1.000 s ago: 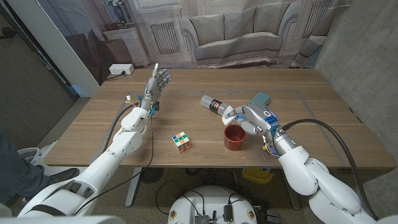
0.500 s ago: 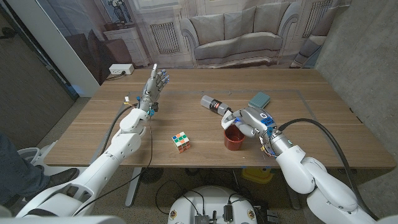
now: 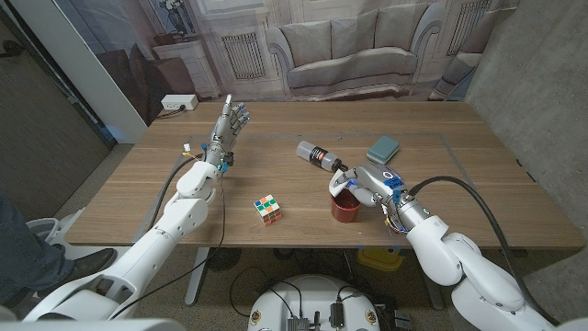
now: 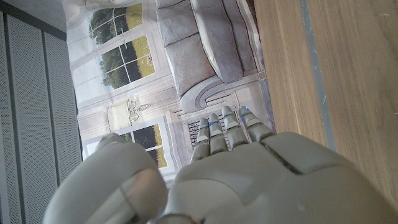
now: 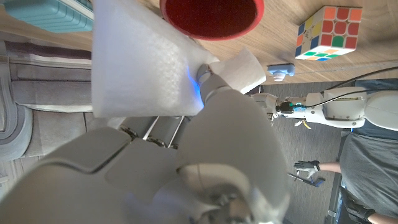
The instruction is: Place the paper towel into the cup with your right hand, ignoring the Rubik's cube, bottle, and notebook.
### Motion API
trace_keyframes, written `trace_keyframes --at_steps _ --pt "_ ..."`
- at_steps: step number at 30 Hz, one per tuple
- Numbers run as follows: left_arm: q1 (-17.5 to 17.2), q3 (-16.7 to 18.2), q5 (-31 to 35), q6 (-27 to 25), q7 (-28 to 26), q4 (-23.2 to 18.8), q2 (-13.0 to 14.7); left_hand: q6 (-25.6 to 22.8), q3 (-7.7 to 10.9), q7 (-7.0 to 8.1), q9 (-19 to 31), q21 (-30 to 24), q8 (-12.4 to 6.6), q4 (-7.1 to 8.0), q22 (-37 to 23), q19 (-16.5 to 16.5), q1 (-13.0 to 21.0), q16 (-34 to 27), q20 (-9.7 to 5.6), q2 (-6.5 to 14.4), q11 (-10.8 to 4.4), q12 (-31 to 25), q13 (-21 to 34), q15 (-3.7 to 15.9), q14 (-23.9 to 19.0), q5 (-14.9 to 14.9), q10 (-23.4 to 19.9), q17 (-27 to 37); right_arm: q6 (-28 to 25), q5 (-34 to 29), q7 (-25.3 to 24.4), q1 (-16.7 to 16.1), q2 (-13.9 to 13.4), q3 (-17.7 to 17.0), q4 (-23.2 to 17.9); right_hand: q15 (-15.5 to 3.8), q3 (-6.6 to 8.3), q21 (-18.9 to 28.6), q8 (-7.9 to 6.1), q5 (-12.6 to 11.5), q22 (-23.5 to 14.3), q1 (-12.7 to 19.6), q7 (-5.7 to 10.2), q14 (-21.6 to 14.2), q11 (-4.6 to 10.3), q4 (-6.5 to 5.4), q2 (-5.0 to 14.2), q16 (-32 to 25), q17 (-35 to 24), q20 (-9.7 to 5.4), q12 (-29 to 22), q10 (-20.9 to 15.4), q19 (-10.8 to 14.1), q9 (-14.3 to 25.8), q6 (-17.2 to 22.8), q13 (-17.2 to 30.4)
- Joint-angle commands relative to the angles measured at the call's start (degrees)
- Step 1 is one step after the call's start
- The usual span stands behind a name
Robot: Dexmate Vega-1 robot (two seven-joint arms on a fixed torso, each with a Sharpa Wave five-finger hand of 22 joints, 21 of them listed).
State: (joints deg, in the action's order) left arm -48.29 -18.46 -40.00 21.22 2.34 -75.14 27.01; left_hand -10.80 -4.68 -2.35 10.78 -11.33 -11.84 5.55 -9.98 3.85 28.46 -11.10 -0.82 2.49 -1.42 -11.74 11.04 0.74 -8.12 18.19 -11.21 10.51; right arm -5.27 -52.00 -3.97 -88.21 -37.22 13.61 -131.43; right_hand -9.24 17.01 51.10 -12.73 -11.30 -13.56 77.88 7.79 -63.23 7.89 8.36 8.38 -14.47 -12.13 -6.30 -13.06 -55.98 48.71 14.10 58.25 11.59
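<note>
on the wooden table (image 3: 276,165), right hand (image 3: 366,182) grips paper towel (image 5: 140,68) (no legible writing) over cup (image 3: 346,204).

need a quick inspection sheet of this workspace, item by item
surface: wooden table, bare wood around the items
job's things: red cup upright near the front edge; white paper towel held in the right robot hand, right at the cup
clutter: Rubik's cube left of the cup; bottle lying on its side behind the cup; teal notebook further right
hands: left robot hand raised, fingers apart, holding nothing
cables: black cable along the right arm; thin cable by the left arm
surroundings: sofa backdrop behind the table; a person at the picture's left edge
</note>
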Motion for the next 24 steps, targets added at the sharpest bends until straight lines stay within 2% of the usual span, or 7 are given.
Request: trace_keyframes --at_steps 1,24 --pt "-0.8 0.1 0.3 0.1 -0.7 -1.0 0.1 -0.4 -0.48 0.17 0.3 -0.2 -0.13 0.2 -0.3 0.5 0.1 0.1 -0.05 0.3 -0.04 -0.1 0.2 -0.01 -0.3 -0.2 -0.4 0.1 -2.2 0.2 1.1 0.4 -0.5 1.0 0.6 -4.42 0.04 0.3 0.02 -0.3 0.1 -0.1 -0.14 -3.0 0.04 -0.23 0.1 -0.1 -0.2 -6.23 -0.4 -0.6 -0.3 0.2 0.6 0.2" --pt "-2.7 0.3 0.7 0.0 -2.3 -3.4 0.8 -0.4 -0.75 0.2 0.3 -0.1 -0.09 0.19 -0.3 0.5 0.2 0.1 -0.07 0.4 0.07 -0.1 0.2 -0.01 -0.4 -0.3 -0.5 0.1 -5.6 -0.6 3.6 2.0 -2.2 2.9 1.8 -4.42 0.02 0.8 0.04 -0.5 0.6 -0.7 0.08 -3.2 -0.14 -0.35 0.1 0.1 -0.2 -6.21 -0.4 -0.9 -0.6 0.4 0.8 0.2"
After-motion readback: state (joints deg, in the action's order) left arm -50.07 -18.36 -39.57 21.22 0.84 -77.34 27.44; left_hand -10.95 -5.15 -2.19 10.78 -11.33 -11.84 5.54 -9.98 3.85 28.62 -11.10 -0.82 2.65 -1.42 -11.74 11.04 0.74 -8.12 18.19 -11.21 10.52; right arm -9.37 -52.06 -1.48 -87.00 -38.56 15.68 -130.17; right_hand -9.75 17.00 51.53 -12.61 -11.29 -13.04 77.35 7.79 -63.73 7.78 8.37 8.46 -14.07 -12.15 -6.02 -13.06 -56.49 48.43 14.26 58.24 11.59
